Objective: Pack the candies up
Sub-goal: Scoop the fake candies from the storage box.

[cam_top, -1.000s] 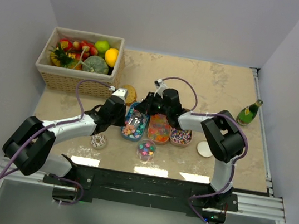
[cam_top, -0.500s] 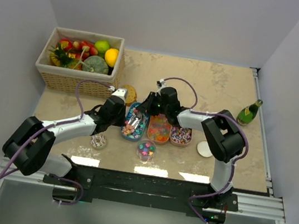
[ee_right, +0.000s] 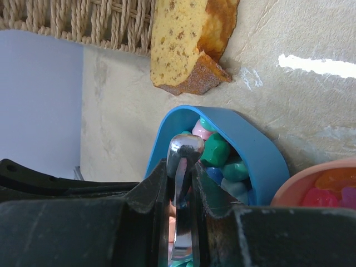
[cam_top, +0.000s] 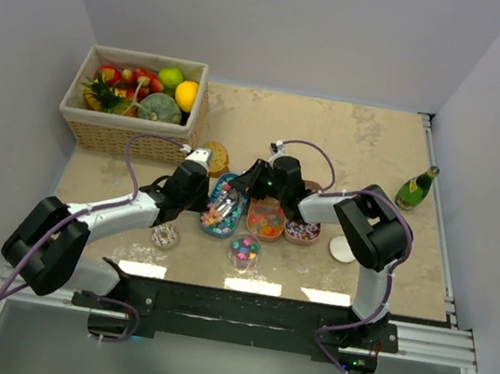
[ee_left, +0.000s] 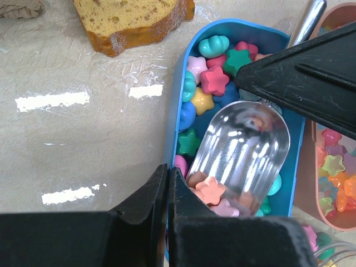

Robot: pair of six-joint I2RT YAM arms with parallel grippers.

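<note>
A scoop is held in a blue tray of candies.

The blue tray is set near the middle of the tabletop and is filled with star and shell candies. A shiny scoop is laid inside it, with its open end at 7 o'clock and a few pink and orange candies sitting in it. Its handle is squeezed between the right fingers, which are closed narrow on it. The left fingers are pressed almost shut on the tray's rim at 8 o'clock in the left wrist view. A cake slice is seen at 11 o'clock from the tray, apart from it. A peach tray of more candies is placed just beside it at 3 o'clock.
</note>
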